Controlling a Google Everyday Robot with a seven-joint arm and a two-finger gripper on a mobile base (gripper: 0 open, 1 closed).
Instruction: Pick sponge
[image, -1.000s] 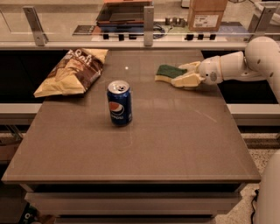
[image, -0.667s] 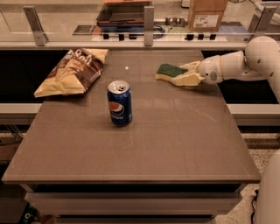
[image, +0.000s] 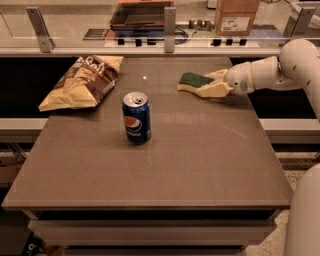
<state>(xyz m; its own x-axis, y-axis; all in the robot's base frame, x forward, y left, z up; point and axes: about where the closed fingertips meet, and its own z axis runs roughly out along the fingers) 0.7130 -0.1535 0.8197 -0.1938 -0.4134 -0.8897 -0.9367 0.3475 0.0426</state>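
The sponge (image: 194, 80), with a dark green top over pale yellow foam, lies flat at the far right of the brown table (image: 200, 165). My gripper (image: 214, 83) reaches in from the right on the white arm (image: 280, 70). Its two pale fingers (image: 213, 91) sit on either side of the sponge's right end and press against it. The sponge rests on the table surface.
A blue Pepsi can (image: 136, 118) stands upright near the table's middle. A chip bag (image: 85, 82) lies at the far left. A railing with posts (image: 170, 22) and a counter with a cardboard box (image: 236, 17) run behind the table.
Almost nothing has moved. The gripper and the sponge stay at the same spot on the table.
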